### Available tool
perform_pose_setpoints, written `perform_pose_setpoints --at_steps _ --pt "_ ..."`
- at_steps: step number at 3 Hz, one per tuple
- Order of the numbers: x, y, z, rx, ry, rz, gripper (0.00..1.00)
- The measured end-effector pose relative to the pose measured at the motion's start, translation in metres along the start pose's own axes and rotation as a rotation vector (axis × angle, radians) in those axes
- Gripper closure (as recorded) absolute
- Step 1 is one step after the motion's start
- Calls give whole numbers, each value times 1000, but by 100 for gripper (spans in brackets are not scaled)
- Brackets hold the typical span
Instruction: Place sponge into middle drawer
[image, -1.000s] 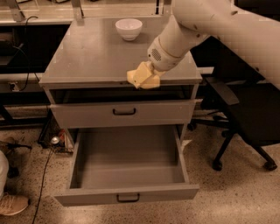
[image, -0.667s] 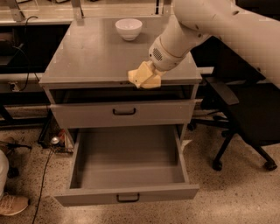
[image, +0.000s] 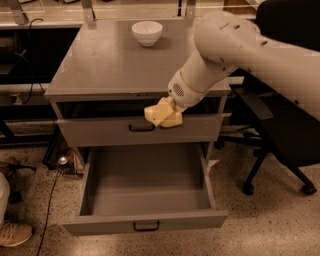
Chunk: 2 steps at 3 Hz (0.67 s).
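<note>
The gripper (image: 168, 108), fingers tight on the small pale yellow foam sponge (image: 156, 114), should go straight down and let go inside the open grey metal middle drawer (image: 150, 190) below the fingers.

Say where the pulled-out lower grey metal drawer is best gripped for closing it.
Probably its small black bar handle, centred on the front panel, approached from the front: the bar lies horizontal, so jaws go above and below. The gripper, holding the pale yellow foam sponge, hangs above the open grey drawer.
</note>
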<state>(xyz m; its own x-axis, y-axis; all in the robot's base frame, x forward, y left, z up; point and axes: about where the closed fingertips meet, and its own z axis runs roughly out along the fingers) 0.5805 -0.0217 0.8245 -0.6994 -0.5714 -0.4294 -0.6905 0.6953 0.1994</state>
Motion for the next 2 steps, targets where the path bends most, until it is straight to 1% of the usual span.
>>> perform_pose_setpoints --at_steps 1,2 --pt "34 26 48 -97 7 -8 100" --pt "35 58 107 -175 -34 -31 100"
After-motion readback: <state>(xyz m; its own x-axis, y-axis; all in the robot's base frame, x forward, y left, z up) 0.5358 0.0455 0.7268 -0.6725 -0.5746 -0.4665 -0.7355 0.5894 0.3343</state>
